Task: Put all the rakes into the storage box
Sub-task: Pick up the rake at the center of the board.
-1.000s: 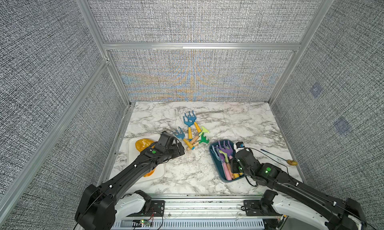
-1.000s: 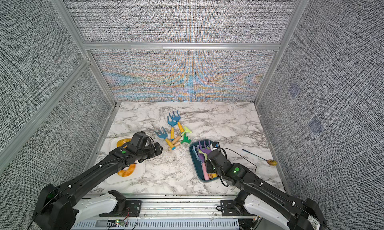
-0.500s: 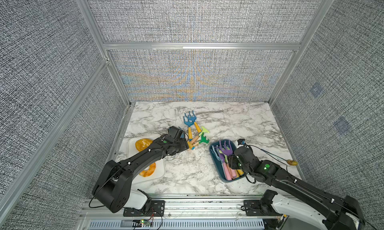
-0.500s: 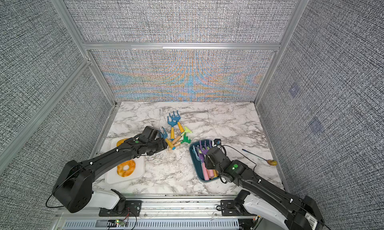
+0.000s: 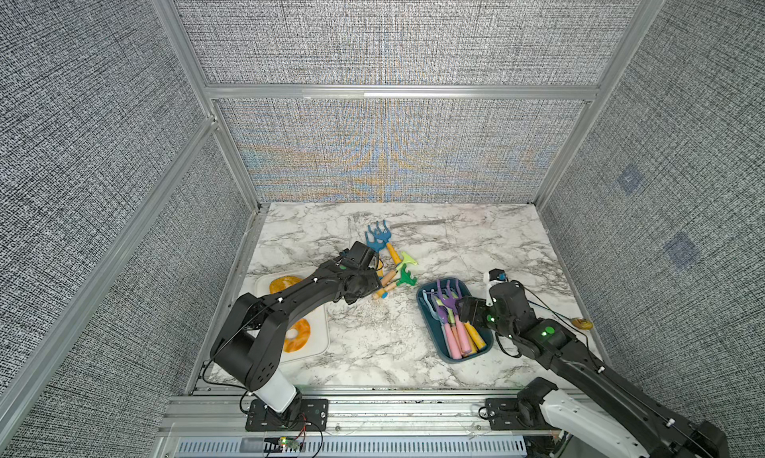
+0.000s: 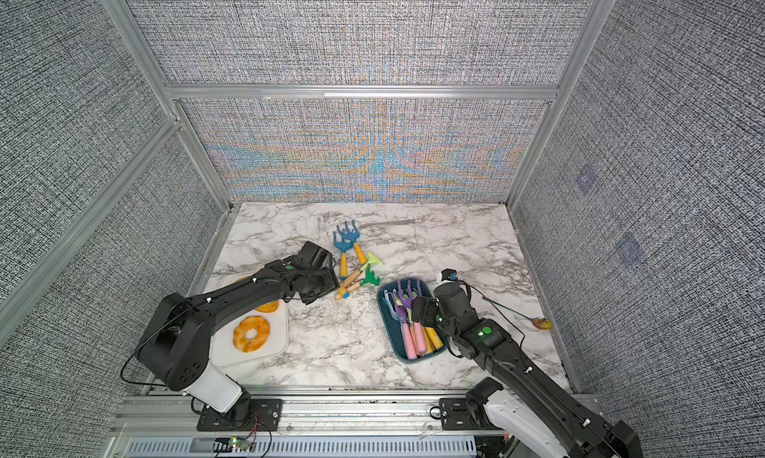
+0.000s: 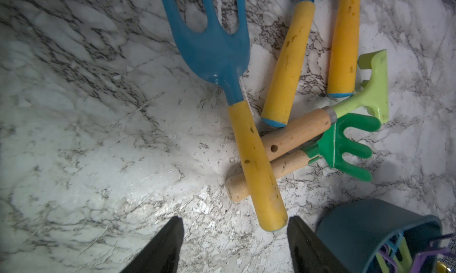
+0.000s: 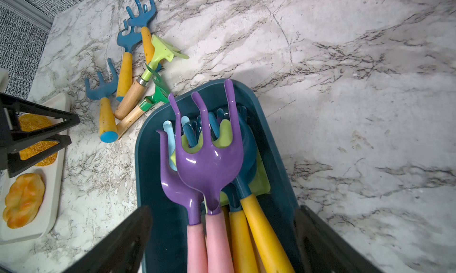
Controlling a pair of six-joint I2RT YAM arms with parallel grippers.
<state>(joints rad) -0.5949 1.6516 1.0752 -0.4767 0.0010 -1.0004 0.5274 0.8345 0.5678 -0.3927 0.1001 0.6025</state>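
Above the storage box (image 8: 148, 145) hovers the right end effector (image 8: 223, 210) (jaws apart)

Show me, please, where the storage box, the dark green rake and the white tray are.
storage box (image 8: 150, 160): right wrist view, on its bare inner wall.
dark green rake (image 7: 329, 145): left wrist view, on the base of its head.
white tray (image 6: 278, 336): a top view, on its bare surface.

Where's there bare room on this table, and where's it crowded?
Bare marble lies between the white tray and the storage box, toward the front edge, and in the back right corner. Crowded: the rake pile mid-table, and the box itself.
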